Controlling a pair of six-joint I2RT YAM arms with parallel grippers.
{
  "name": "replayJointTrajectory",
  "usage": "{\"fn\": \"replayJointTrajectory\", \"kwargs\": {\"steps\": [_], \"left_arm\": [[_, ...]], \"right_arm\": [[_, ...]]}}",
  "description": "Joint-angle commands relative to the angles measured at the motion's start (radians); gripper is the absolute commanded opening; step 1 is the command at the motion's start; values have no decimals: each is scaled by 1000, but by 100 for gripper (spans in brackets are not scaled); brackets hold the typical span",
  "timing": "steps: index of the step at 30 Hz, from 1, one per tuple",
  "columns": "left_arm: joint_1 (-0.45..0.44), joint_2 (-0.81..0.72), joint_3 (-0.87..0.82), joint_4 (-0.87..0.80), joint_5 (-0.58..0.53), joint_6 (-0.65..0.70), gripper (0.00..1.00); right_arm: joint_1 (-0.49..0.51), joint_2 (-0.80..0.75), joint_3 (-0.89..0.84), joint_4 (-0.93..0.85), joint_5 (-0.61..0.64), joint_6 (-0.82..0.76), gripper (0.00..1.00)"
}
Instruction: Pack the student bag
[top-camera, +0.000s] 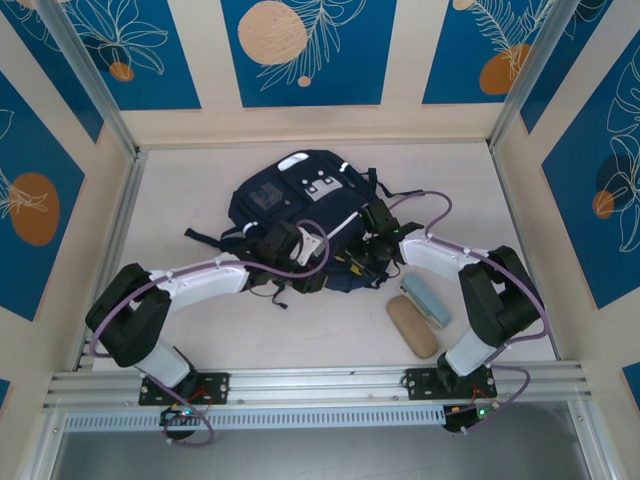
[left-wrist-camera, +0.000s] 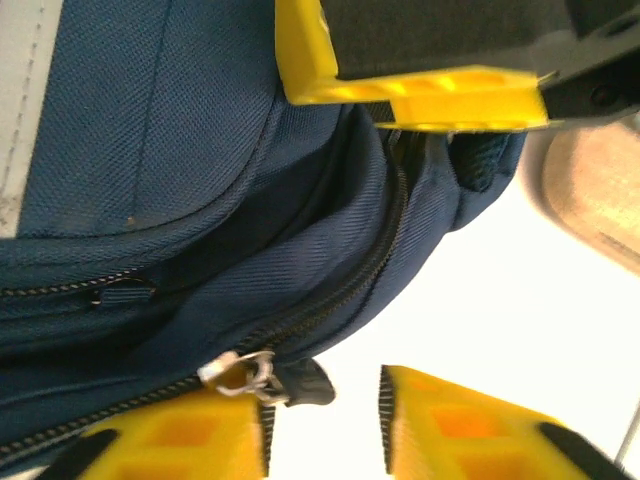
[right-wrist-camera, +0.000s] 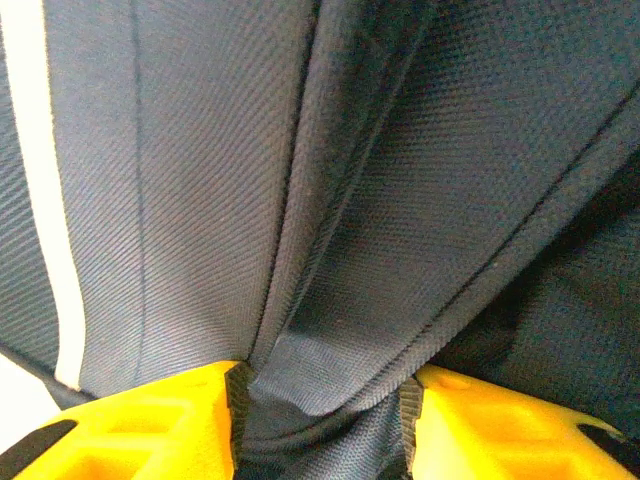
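Our left end effector (left-wrist-camera: 325, 425) stands partly open and holds nothing, with the zipper pull (left-wrist-camera: 250, 372) just by one finger. Our right end effector (right-wrist-camera: 325, 420) stands open around a fold of navy cloth. The student bag (top-camera: 290, 205) lies mid-way across the table (top-camera: 200, 320), towards its far edge. We judge it soft and floppy, likely to bunch, so we'd take the pull and brace the seam.

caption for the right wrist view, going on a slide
Close-up: right gripper open, with a fold of the navy student bag between its yellow fingers, white stripe trim at the left edge.
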Motion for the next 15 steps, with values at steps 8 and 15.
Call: {"fn": "replayJointTrajectory", "kwargs": {"steps": [8, 15], "left_arm": [[58, -241, 101, -335, -453, -263, 74], [170, -348, 44, -379, -506, -376, 89]], "right_arm": [[13, -178, -7, -122, 141, -180, 53], [164, -187, 94, -257, 323, -225, 53]]}}
